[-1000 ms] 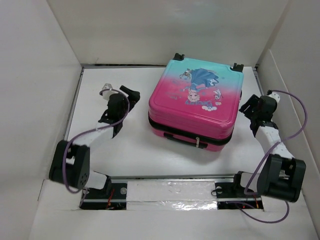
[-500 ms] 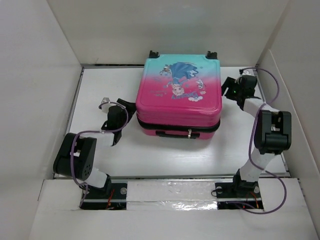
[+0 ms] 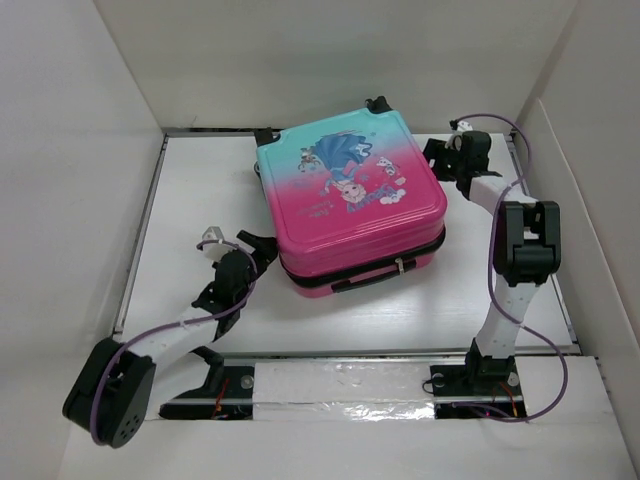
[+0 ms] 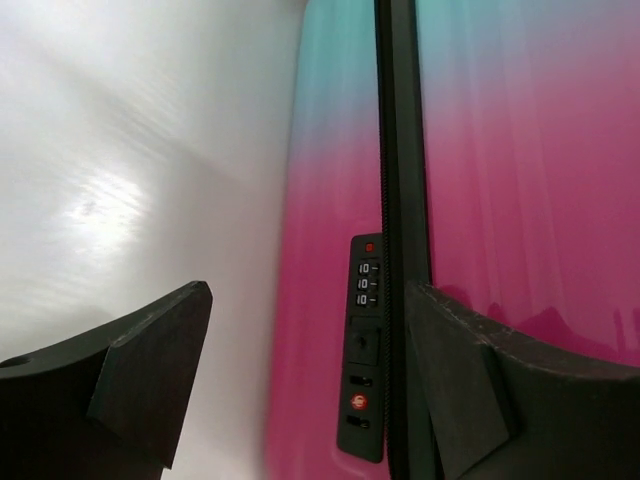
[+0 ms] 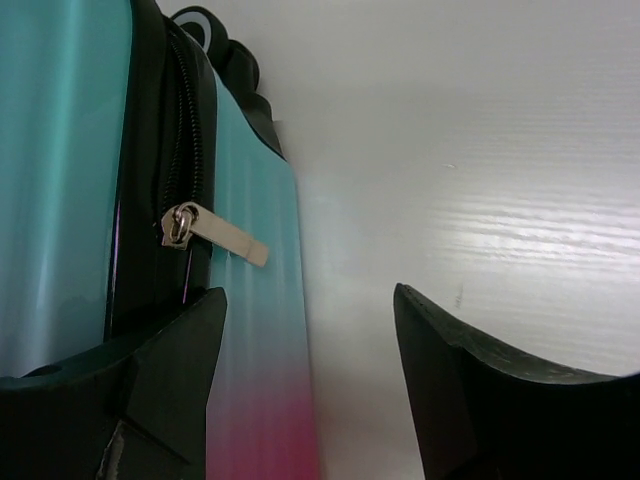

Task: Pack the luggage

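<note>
Left gripper (image 4: 308, 300) and right gripper (image 5: 308, 298) both jaws apart, empty, flanking the luggage (image 3: 350, 205) lying shut mid-table; you've likely packed it, but the zip pull (image 5: 215, 232) isn't at the lock (image 4: 367, 283) yet.

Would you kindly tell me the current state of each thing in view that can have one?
luggage: closed, lying flat on the table, print side up.
zipper pull: resting against the shell, ungripped.
combination lock: dials at 0-0-0.
left tool: open, holding nothing, beside the luggage.
right tool: open, holding nothing, beside the luggage.
</note>
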Tool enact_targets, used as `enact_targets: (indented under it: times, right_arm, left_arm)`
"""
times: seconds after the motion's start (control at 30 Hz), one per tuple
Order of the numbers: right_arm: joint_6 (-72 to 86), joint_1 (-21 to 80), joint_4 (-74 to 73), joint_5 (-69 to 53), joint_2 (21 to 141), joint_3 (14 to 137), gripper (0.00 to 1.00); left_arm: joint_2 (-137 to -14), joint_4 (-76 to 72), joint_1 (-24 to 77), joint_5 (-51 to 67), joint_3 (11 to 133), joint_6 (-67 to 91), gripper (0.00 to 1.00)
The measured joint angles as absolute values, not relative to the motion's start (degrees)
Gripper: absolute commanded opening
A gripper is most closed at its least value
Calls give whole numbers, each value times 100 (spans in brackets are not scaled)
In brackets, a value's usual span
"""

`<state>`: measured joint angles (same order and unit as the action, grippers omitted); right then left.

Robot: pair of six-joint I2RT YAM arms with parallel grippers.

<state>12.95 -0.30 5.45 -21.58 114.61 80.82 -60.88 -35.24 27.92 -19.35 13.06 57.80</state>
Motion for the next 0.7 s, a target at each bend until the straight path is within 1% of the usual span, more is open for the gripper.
enact_targets:
  times: [0.07, 0.2, 0.23, 0.3, 0.33, 0.37, 0.47, 0.53, 0.7]
  right_arm:
    - [1352, 14, 539, -2305, 11609, 8256, 80]
    - [1520, 56, 526, -2609, 11738, 8342, 85]
    - [1529, 56, 495, -2670, 11738, 8342, 89]
    - [1546, 47, 456, -2722, 11738, 8342, 94]
    - [1549, 38, 412, -2768, 11736, 8342, 100]
    - [1546, 36, 351, -2827, 11725, 8335, 100]
    - [1605, 38, 292, -3039, 11581, 8123, 100]
    - [1634, 38, 215, -3155, 11399, 7940, 100]
    - [1719, -10, 215, -3350, 10538, 7341, 100]
  left_arm:
    - [-5660, -2982, 2851, -2108, 1313, 5568, 82]
    - [-4858, -1800, 2987, -2576, 1505, 5175, 85]
    - [-4661, -1680, 3009, -2744, 1551, 5157, 85]
    - [-4215, -1855, 2982, -3028, 1723, 5153, 90]
    - [-4084, -1986, 2897, -3089, 1953, 5183, 91]
    - [-4077, -2121, 2783, -3052, 2294, 5210, 93]
    - [-4639, -2576, 2023, -2574, 3485, 5371, 95]
    - [-5345, -2842, 1380, -2034, 4252, 5542, 96]
    - [-7828, -2842, 172, -93, 6243, 5728, 99]
